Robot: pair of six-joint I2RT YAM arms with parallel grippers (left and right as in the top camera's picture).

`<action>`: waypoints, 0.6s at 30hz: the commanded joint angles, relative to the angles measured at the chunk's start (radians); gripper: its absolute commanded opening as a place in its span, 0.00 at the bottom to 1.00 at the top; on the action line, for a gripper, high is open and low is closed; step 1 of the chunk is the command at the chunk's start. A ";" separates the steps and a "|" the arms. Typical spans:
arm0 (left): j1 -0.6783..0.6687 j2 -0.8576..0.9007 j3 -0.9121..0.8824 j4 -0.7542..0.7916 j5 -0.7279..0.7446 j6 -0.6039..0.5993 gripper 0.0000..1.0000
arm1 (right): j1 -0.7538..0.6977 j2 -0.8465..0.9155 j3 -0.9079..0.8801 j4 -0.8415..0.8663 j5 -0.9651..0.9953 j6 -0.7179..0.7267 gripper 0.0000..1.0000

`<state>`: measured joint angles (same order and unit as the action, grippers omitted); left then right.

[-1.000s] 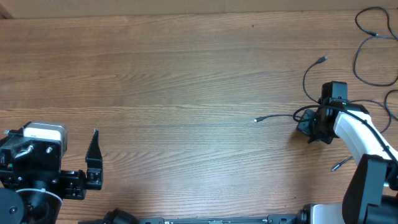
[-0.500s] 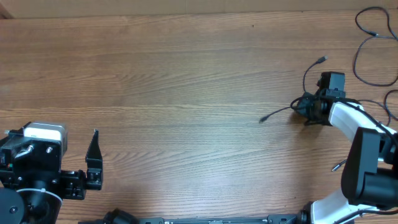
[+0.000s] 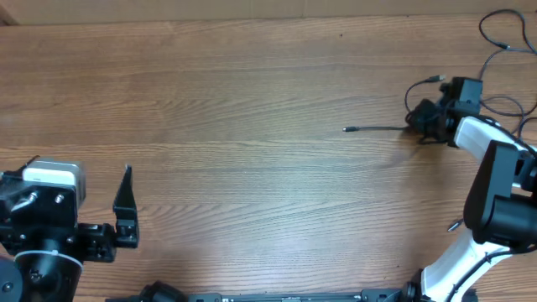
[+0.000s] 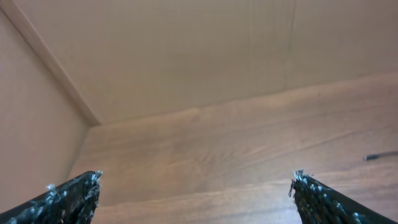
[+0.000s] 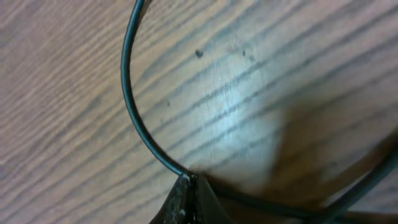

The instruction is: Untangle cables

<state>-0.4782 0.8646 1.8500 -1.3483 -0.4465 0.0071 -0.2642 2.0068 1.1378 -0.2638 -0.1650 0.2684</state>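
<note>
Thin black cables lie at the far right of the wooden table point(image 3: 252, 101). My right gripper point(image 3: 426, 122) is shut on one cable point(image 3: 377, 128), whose loose end runs left to a small plug point(image 3: 346, 129). In the right wrist view the closed fingertips point(image 5: 189, 182) pinch this cable point(image 5: 132, 118), which arcs up over the wood. A silver-tipped plug point(image 3: 435, 80) lies just beyond the gripper. More loose cable loops point(image 3: 502, 44) lie in the far right corner. My left gripper point(image 4: 196, 186) is open and empty at the near left point(image 3: 126, 201), far from the cables.
The left wrist view shows a tan wall point(image 4: 186, 56) along the table's far edge and a cable tip point(image 4: 379, 156) at its right edge. The white right arm point(image 3: 495, 159) covers part of the cables near the right edge.
My right gripper has moved toward the far edge, dragging the held cable; its loose end now lies straighter. The left arm has shifted slightly.
</note>
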 commanded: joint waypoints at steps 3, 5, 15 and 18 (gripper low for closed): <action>0.000 0.035 -0.003 0.020 -0.032 0.019 1.00 | -0.056 0.237 0.055 -0.123 0.201 -0.016 0.04; 0.000 0.051 -0.003 0.022 -0.032 0.019 1.00 | -0.056 0.232 0.138 -0.229 0.201 -0.015 0.04; 0.000 0.060 -0.002 0.033 -0.032 0.019 1.00 | -0.056 0.007 0.449 -0.605 0.200 -0.014 0.04; 0.000 0.060 -0.002 0.032 -0.032 0.019 1.00 | -0.056 -0.109 0.449 -0.669 0.200 -0.011 0.04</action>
<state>-0.4782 0.9268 1.8500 -1.3186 -0.4610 0.0097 -0.3267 2.0384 1.5448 -0.9089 0.0051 0.2600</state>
